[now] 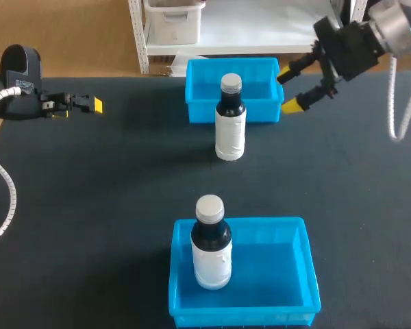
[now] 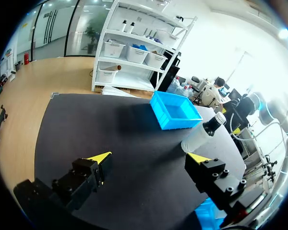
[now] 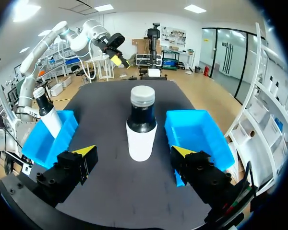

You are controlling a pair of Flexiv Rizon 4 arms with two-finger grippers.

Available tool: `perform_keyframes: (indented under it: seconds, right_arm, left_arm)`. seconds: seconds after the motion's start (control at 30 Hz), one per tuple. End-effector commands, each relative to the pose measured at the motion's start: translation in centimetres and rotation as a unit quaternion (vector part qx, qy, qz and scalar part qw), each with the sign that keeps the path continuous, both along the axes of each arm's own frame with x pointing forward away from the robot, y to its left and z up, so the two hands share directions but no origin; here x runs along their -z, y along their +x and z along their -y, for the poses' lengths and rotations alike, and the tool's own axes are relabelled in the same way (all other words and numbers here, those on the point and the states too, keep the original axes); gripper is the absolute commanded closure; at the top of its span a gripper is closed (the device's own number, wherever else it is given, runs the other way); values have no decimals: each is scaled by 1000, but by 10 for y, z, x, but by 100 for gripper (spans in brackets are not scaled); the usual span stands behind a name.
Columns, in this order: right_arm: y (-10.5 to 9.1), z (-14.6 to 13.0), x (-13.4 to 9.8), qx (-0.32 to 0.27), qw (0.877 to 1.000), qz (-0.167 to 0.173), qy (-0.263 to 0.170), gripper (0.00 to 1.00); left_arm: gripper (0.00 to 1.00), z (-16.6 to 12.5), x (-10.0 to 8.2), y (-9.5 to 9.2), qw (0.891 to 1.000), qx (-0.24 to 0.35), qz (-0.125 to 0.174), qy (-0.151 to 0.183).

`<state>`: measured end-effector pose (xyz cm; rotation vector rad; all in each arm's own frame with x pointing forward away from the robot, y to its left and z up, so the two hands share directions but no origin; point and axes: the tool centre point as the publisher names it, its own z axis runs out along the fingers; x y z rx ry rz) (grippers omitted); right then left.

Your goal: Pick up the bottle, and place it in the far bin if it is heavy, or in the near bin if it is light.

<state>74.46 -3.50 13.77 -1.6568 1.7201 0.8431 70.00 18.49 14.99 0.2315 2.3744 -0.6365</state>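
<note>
Bottle (image 1: 230,120): white body, dark neck, grey cap. Upright on the bench (image 1: 109,192), just in front of the far bin (image 1: 198,103), untouched. A second bottle (image 1: 211,243) of the same look stands upright inside the near bin (image 1: 301,274).

Right hand (image 1: 286,92): fingers spread wide, grasping nothing, by the far bin's right corner; in its wrist view the bench bottle stands ahead, between the fingers' lines.

Left hand (image 1: 89,104): released, empty, at the bench's left side, well apart from both bottles.
</note>
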Motion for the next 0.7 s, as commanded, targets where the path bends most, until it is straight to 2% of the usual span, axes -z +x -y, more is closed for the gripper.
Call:
perform_keyframes:
  seconds: [0.03, 0.43, 0.7]
  right_arm:
    - [26, -27, 7, -30, 999, -18, 3, 0]
    - [16, -67, 16, -40, 998, -29, 25, 0]
    - [16, -88, 18, -39, 998, -37, 39, 0]
  left_arm:
    - [0, 0, 0, 0, 1000, 0, 0, 0]
    - [0, 0, 0, 0, 1000, 0, 0, 0]
    - [0, 0, 0, 0, 1000, 0, 0, 0]
